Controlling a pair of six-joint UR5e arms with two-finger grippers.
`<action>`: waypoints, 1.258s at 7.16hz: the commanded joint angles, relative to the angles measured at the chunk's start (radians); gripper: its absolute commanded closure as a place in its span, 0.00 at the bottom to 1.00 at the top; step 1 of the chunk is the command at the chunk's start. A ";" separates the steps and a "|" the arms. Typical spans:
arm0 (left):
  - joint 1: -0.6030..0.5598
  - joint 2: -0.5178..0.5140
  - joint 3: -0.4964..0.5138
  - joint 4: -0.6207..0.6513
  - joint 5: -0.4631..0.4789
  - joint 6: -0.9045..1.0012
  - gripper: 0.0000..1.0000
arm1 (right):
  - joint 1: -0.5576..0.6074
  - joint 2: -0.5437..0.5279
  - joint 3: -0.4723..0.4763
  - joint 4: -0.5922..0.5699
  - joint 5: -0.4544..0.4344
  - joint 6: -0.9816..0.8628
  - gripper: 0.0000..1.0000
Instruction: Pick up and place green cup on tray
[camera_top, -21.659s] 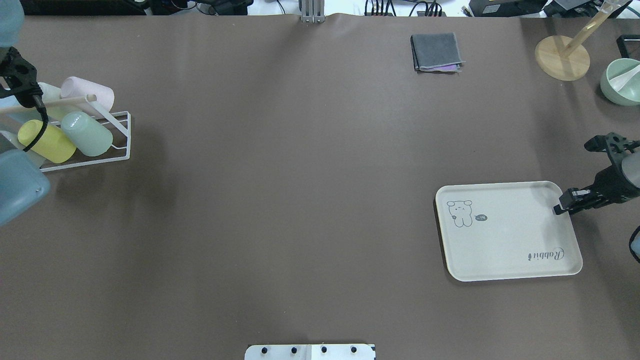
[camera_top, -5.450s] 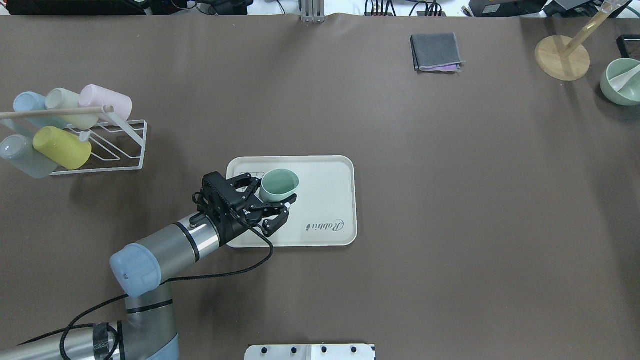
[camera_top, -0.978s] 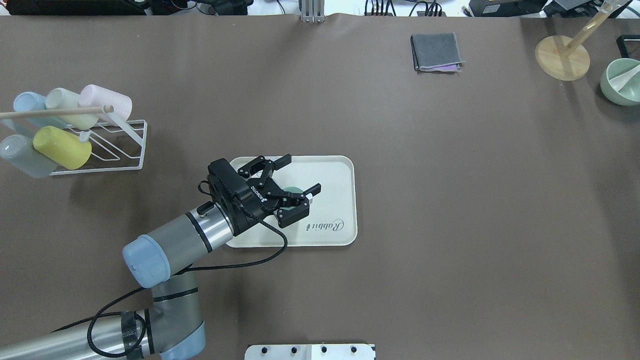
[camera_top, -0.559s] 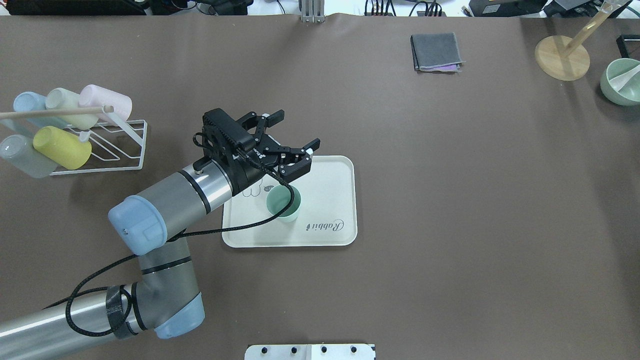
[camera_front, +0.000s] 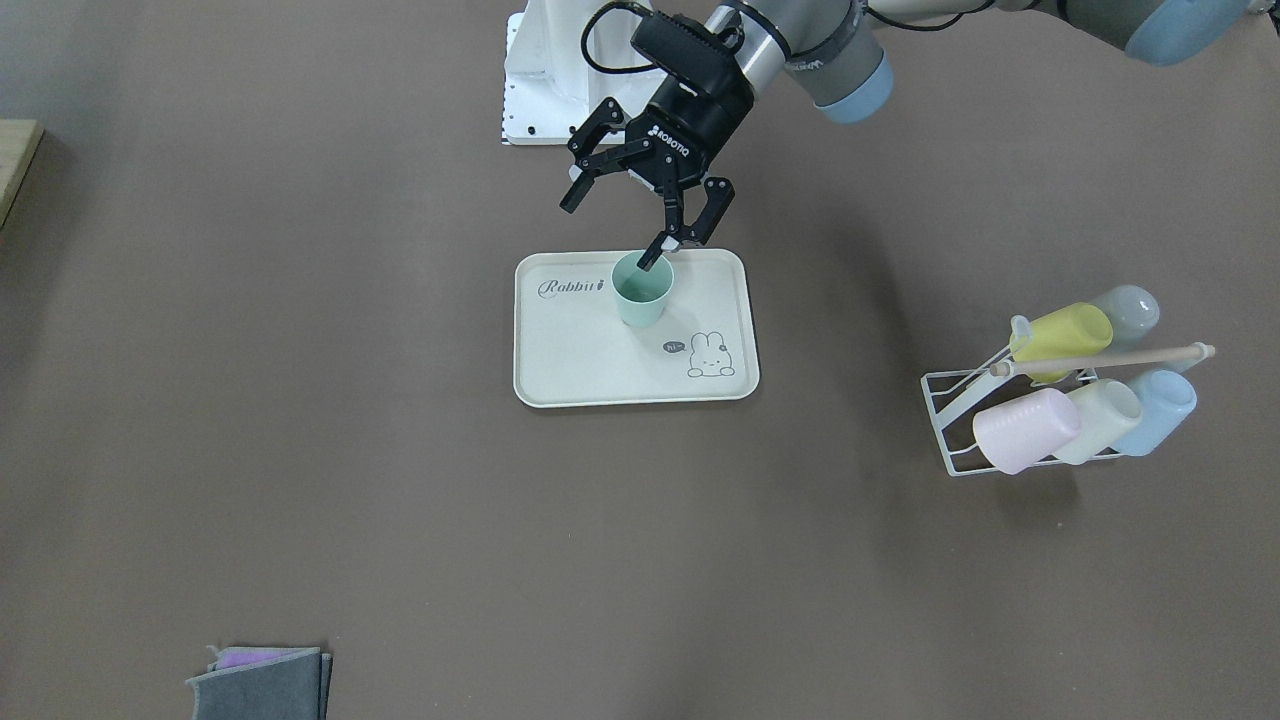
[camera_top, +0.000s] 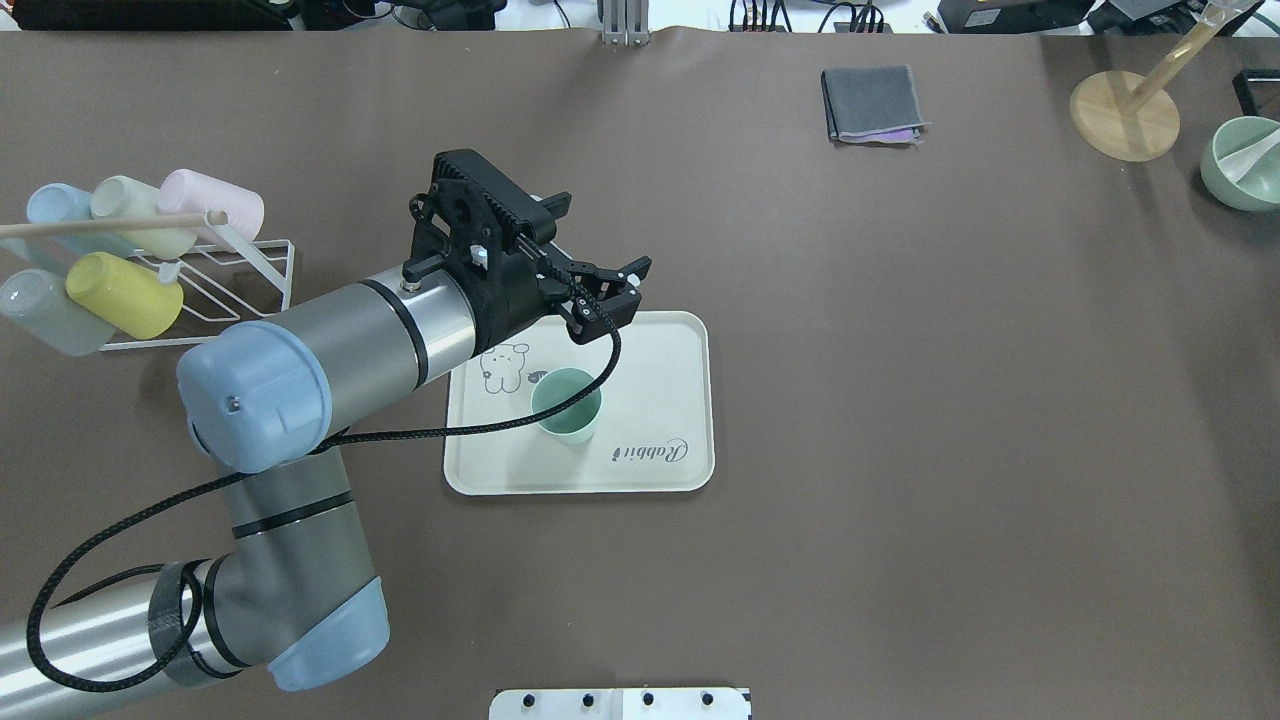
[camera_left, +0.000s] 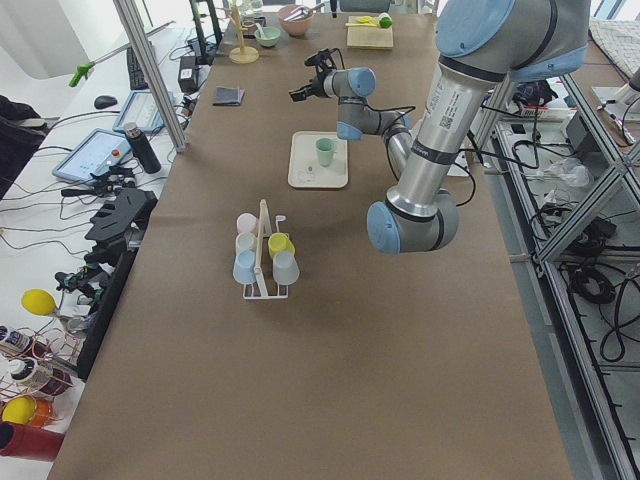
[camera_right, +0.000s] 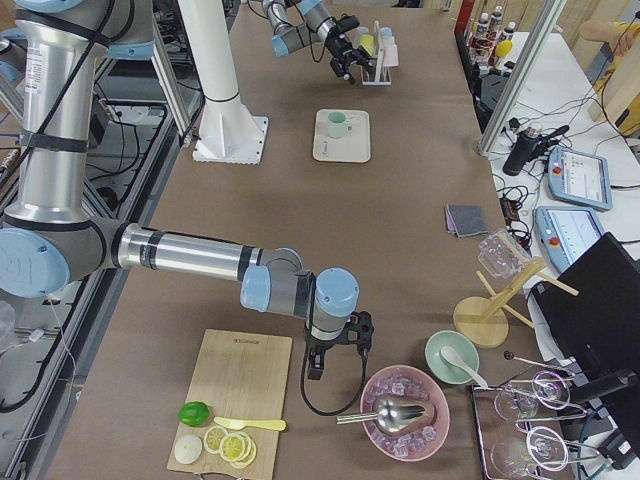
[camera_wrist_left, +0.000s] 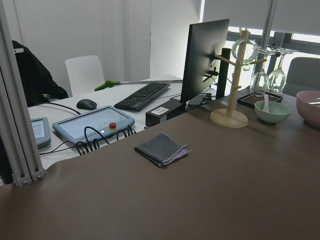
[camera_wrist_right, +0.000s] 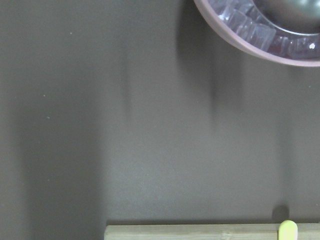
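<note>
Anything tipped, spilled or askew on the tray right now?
Nothing stands out. The green cup stands upright, mouth up, well inside the rim of the tray. Nothing is spilled. The left gripper hangs open, clear of the cup.

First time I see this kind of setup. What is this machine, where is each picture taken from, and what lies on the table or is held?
Two robot arms stand at a brown table. Four fixed cameras look on: one above from behind, one facing the robot, one at each table end; each wrist carries another. The left pincer hangs open above the tray, holding nothing; the green cup stands upright on it. A wire rack of pastel cups, a folded cloth and a wooden stand sit elsewhere. The right pincer points down beside a cutting board; open or shut, I cannot tell.
</note>
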 joint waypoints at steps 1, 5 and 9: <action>-0.061 0.006 -0.107 0.226 -0.123 -0.001 0.02 | 0.001 0.000 0.000 0.000 0.000 0.000 0.00; -0.344 0.128 -0.232 0.593 -0.553 0.003 0.02 | 0.001 0.000 0.000 0.000 0.000 0.000 0.00; -0.757 0.322 -0.027 0.674 -0.992 0.012 0.02 | 0.001 0.000 0.000 0.000 0.000 0.000 0.00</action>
